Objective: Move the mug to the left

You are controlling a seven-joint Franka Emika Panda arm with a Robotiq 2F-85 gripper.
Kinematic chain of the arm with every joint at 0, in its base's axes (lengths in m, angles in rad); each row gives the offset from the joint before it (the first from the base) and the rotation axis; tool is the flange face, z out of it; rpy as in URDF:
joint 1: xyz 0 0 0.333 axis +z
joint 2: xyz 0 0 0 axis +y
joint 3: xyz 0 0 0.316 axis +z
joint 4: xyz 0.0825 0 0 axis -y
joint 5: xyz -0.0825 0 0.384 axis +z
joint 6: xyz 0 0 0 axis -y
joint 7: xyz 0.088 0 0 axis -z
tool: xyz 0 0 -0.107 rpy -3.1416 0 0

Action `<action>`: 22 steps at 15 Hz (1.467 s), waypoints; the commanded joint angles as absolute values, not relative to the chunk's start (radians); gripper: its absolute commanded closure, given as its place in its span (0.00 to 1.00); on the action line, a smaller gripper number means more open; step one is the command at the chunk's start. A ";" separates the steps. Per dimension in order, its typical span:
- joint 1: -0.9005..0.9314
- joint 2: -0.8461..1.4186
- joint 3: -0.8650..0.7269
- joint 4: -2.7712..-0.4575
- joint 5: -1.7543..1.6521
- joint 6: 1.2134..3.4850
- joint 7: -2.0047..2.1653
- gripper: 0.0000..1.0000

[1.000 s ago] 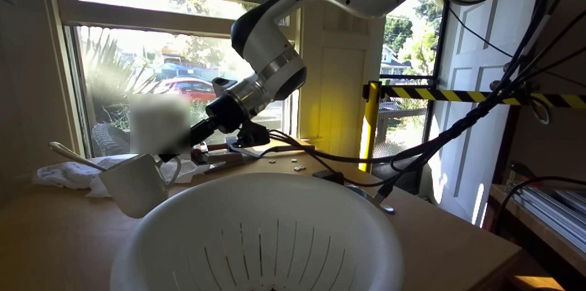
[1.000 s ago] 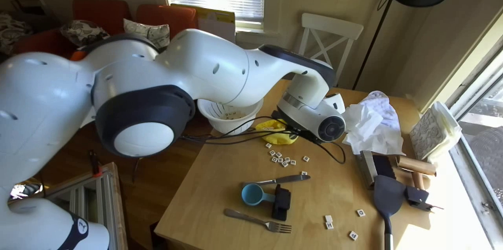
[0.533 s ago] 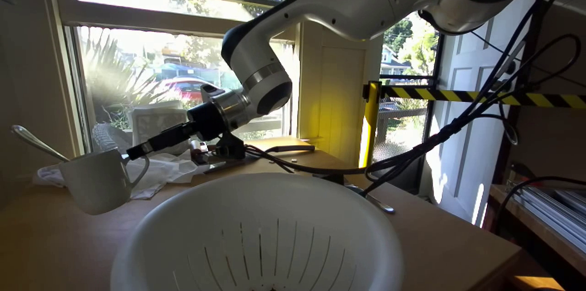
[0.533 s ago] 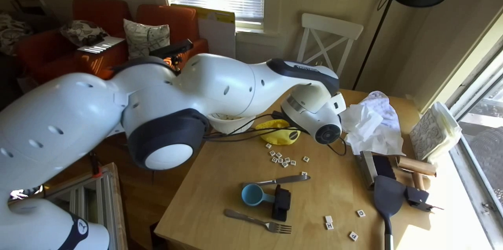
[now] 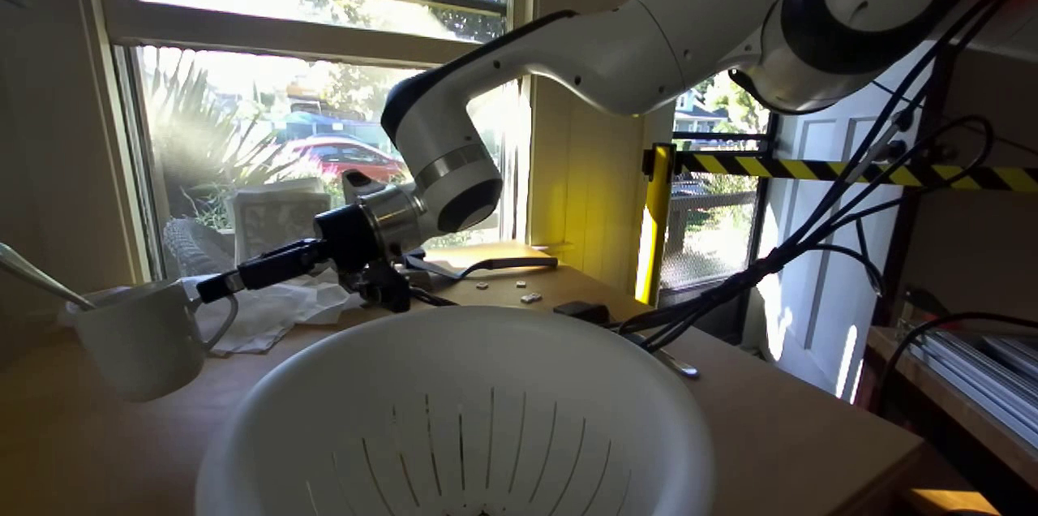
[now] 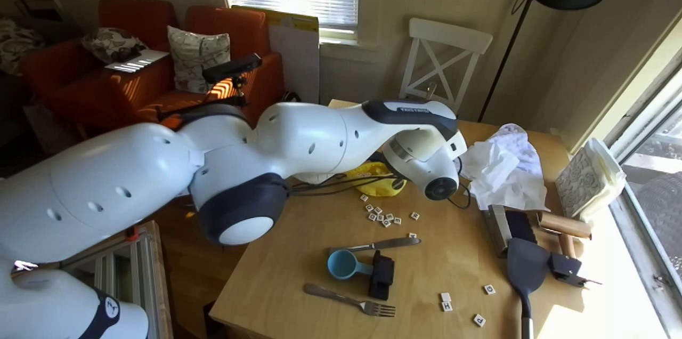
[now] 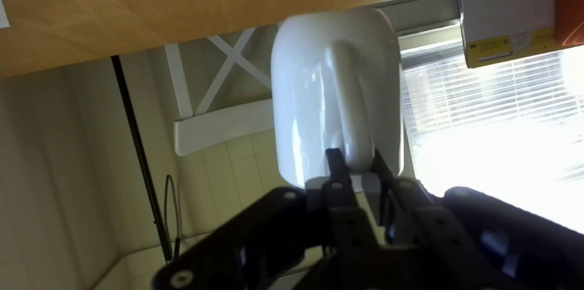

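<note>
The small white mug hangs above the wooden table at the left in an exterior view, tilted a little. A metal spoon leans out of its top. My gripper is shut on the mug's handle. In the wrist view, which stands upside down, the two fingertips close on either side of the handle, and the mug's white side fills the middle. In an exterior view the arm hides the mug and the fingers.
A large white colander stands right of the mug, close to the camera. Crumpled white paper lies behind the gripper. A yellow bag, letter tiles, knife, fork, blue scoop and spatula lie on the table.
The gripper has carried the mug left in an exterior view, away from the colander; it now sits slightly lower than half a second ago and less tilted than at first. The arm has lowered.
</note>
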State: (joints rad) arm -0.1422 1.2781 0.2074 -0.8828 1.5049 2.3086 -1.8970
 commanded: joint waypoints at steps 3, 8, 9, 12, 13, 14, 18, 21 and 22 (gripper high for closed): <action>-0.117 1.408 0.215 -0.693 1.513 2.320 -1.895 0.96; -0.107 1.443 0.205 -0.647 1.503 2.332 -1.892 0.96; -0.106 1.447 0.202 -0.639 1.500 2.329 -1.892 0.96; -0.099 1.451 0.183 -0.630 1.481 2.318 -1.886 0.96; -0.097 1.451 0.178 -0.628 1.476 2.315 -1.883 0.96; -0.095 1.452 0.173 -0.626 1.471 2.311 -1.882 0.96; -0.087 1.453 0.147 -0.628 1.442 2.301 -1.873 0.96; -0.083 1.451 0.128 -0.630 1.430 2.299 -1.865 0.96; -0.081 1.448 0.117 -0.635 1.423 2.297 -1.855 0.96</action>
